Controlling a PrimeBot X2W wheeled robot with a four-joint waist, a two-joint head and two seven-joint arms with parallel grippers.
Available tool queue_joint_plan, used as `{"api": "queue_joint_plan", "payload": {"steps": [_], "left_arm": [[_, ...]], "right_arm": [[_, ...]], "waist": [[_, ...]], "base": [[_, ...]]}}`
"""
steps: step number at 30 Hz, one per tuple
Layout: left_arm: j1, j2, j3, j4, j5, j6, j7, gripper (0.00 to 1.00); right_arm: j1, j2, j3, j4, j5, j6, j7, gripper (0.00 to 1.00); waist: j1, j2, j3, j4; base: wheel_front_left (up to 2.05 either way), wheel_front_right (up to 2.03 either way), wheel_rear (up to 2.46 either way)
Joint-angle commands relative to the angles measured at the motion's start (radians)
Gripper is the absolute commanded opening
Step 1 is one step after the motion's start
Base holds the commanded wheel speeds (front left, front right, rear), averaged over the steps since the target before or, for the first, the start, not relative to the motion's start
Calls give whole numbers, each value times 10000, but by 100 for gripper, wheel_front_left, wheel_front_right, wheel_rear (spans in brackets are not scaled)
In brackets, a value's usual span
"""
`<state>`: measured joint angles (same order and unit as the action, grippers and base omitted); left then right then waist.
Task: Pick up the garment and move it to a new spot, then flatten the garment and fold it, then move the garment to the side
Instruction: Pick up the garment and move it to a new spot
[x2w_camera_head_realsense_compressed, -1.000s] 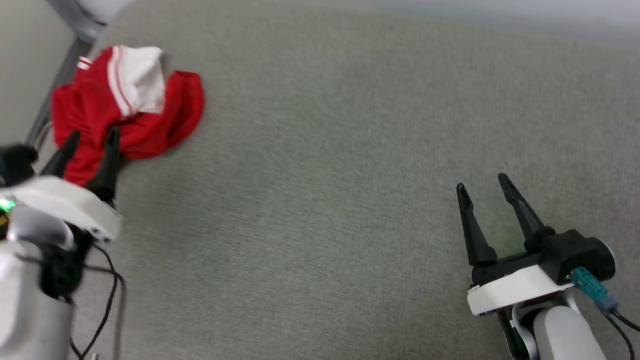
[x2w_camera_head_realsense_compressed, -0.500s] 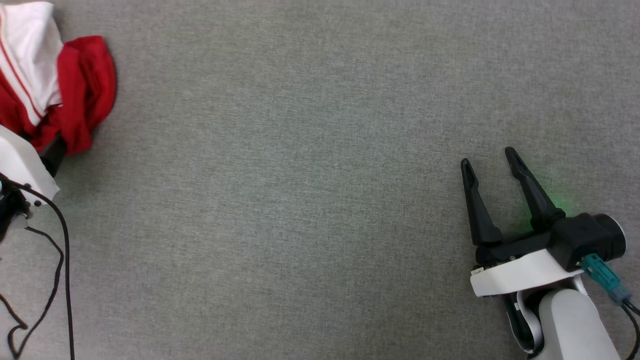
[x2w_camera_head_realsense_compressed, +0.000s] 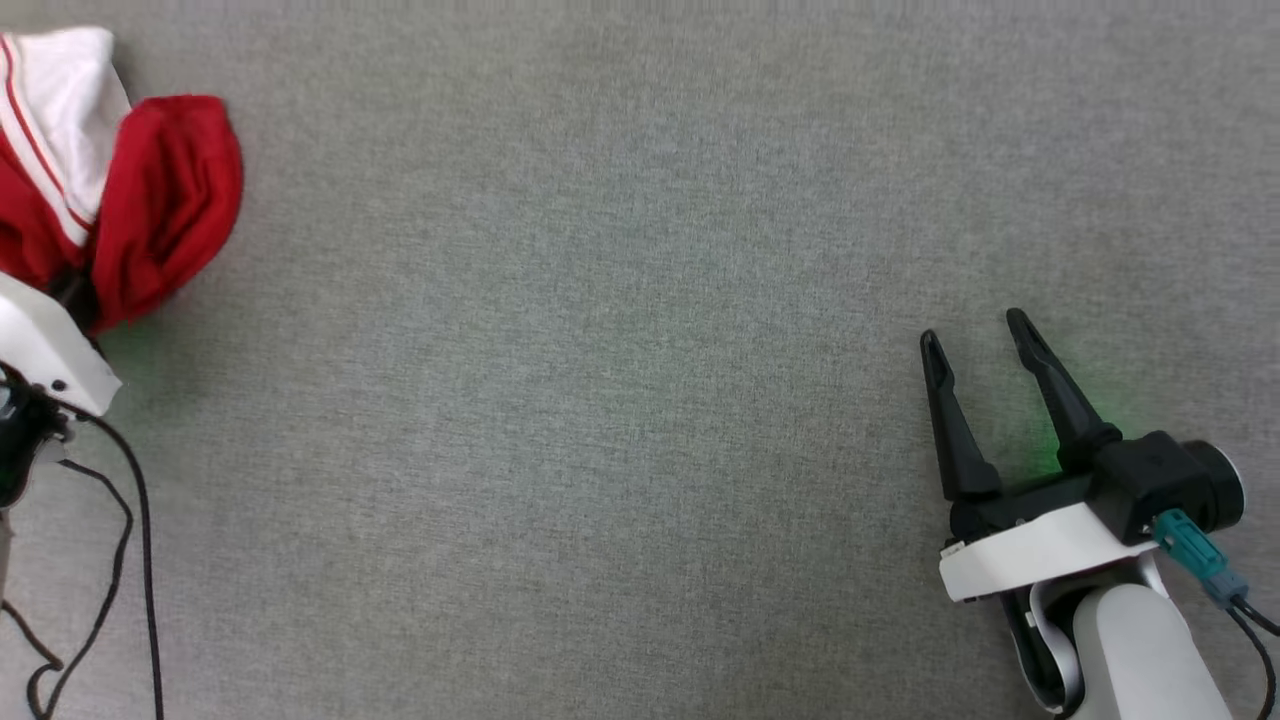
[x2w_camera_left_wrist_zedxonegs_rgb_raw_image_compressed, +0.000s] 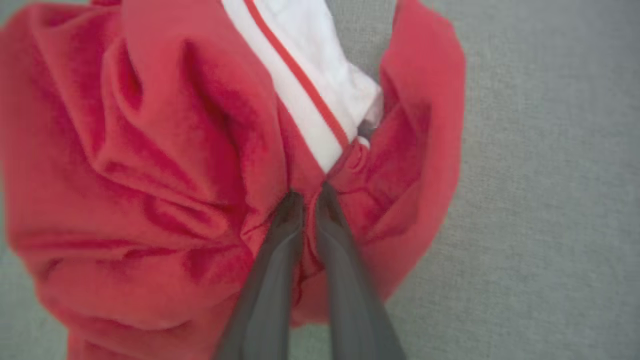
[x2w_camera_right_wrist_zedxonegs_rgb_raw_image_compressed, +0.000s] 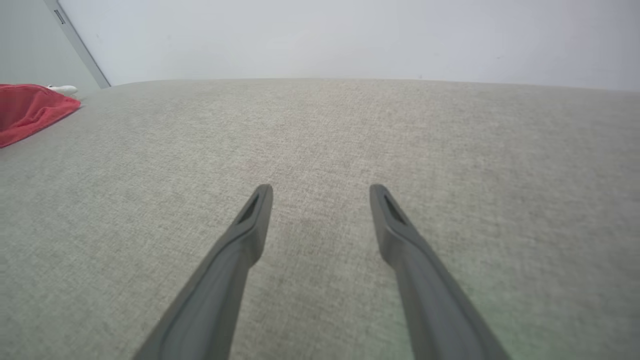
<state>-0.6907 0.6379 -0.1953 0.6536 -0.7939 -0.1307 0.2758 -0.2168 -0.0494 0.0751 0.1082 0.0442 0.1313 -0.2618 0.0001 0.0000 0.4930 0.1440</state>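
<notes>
- Closed now where it stood spread a second ago, the left gripper (x2w_camera_left_wrist_zedxonegs_rgb_raw_image_compressed: 307, 192) pinches a red fold of the garment (x2w_camera_left_wrist_zedxonegs_rgb_raw_image_compressed: 150, 175) — a hold for lifting it, I judge.
- One garment, crumpled in a heap near the far left edge of the grey fabric surface (x2w_camera_head_realsense_compressed: 600, 400).
- Two grippers — the right gripper (x2w_camera_head_realsense_compressed: 972, 330) waits wide and empty near the right edge, well apart.

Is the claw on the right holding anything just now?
No: the right gripper is open above the grey surface, nothing between its fingers.
</notes>
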Motion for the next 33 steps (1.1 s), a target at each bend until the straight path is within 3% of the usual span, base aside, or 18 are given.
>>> {"api": "queue_joint_plan", "payload": {"steps": [1, 9, 15, 24, 29, 33], "left_arm": [[127, 96, -34, 19, 38, 5, -263, 0], [513, 599, -338, -368, 562, 5, -2654, 0], [887, 753, -788, -1349, 1149, 6, -3404, 0], [1388, -62, -2058, -4221, 1546, 392, -2205, 0], [1586, -1101, -2984, -5144, 1718, 778, -1604, 0], [1760, -2055, -3834, -5128, 1930, 837, -1535, 0]], "right_arm": [[86, -15, 5, 55, 58, -10, -1, 100], [440, -12, 75, 542, 440, -10, -28, 100], [740, -9, -104, 763, 779, -10, -32, 100], [796, -9, -552, 879, 1171, -9, -35, 100], [742, -9, -790, 756, 1325, -9, -36, 100], [616, -6, -976, 655, 1342, -9, -36, 100]], "waist": [[-1, 0, -277, -20], [-1, 0, -1840, -174], [-1, 0, -2969, -352], [-1, 0, -3695, -1171], [-1, 0, -3645, -1744], [-1, 0, -3479, -2224]], "base": [[0, 0, 0], [0, 0, 0], [0, 0, 0], [0, 0, 0], [0, 0, 0], [0, 0, 0]]}}
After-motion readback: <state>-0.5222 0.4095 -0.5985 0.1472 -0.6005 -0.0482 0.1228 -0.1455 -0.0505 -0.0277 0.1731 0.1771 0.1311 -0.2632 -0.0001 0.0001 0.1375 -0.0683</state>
